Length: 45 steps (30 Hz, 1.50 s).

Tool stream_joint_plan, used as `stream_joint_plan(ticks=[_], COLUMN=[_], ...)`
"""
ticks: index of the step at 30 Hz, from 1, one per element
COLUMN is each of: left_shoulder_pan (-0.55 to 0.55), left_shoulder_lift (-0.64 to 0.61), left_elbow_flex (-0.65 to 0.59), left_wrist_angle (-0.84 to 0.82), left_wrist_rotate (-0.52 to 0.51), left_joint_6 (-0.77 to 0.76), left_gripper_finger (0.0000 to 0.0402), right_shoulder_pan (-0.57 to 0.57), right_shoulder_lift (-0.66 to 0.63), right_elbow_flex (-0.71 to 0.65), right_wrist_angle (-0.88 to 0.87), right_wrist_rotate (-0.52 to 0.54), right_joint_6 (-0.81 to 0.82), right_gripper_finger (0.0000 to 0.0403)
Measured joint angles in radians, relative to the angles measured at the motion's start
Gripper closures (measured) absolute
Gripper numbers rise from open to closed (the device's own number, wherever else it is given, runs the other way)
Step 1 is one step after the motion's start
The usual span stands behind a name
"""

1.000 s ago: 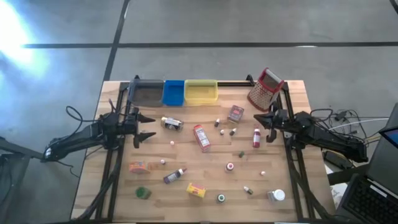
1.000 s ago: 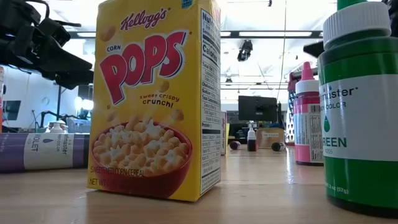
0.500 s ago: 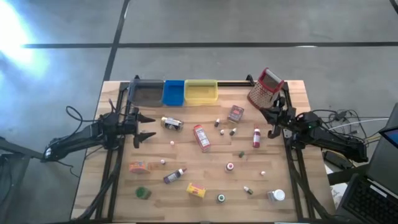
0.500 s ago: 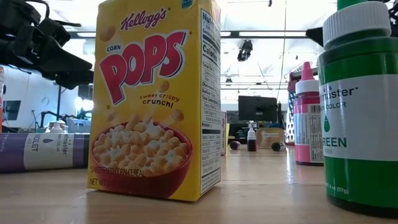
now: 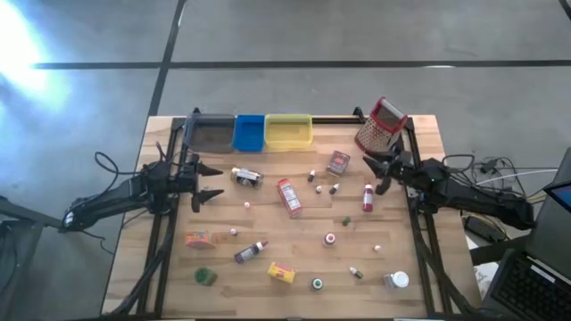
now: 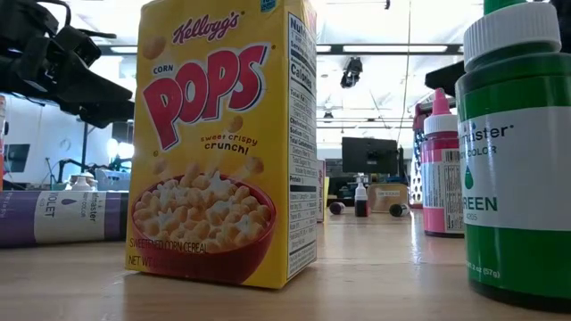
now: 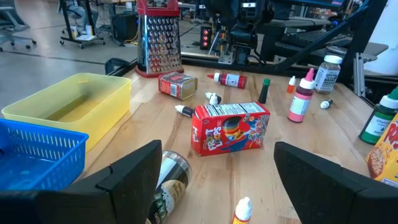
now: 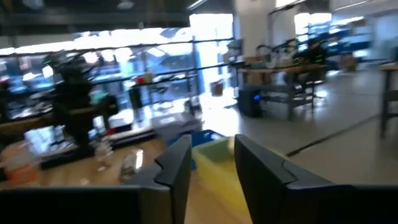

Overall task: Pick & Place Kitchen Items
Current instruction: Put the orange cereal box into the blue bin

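High view tells you the task is hardly begun: kitchen items lie scattered on the wooden table (image 5: 419, 267), from the yellow cardboard box (image 5: 282, 274) nearest you to the red box (image 5: 289, 197) midway; the plastic trays (image 5: 250, 133) beyond look empty. Left gripper (image 5: 212, 181) waits, fingers spread; right gripper (image 5: 376, 172) hovers beside the perforated metal grater (image 5: 379, 127), fingers partly parted, holding nothing
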<state>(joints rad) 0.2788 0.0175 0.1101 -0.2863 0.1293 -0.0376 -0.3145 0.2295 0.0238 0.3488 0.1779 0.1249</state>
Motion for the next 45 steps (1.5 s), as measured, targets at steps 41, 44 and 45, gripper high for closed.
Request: stream_joint_plan(ticks=[41,44,45], left_shoulder_pan=[0.0,0.0,0.0], left_shoulder_lift=[0.0,0.0,0.0], left_elbow_flex=[0.0,0.0,0.0], left_wrist_angle=[0.0,0.0,0.0], left_wrist_rotate=[0.0,0.0,0.0], left_joint_6=[0.0,0.0,0.0], left_gripper_finger=[0.0085,0.0085,0.0085], right_shoulder_pan=[0.0,0.0,0.0], right_shoulder_lift=[0.51,0.551,0.568], right_elbow_flex=[0.06,0.098,0.113], right_wrist_angle=[0.324,0.323,0.322], right_wrist_rotate=[-0.046,-0.058,-0.059], right_joint_6=[0.061,0.052,0.05], right_gripper_finger=[0.021,0.0217,0.022])
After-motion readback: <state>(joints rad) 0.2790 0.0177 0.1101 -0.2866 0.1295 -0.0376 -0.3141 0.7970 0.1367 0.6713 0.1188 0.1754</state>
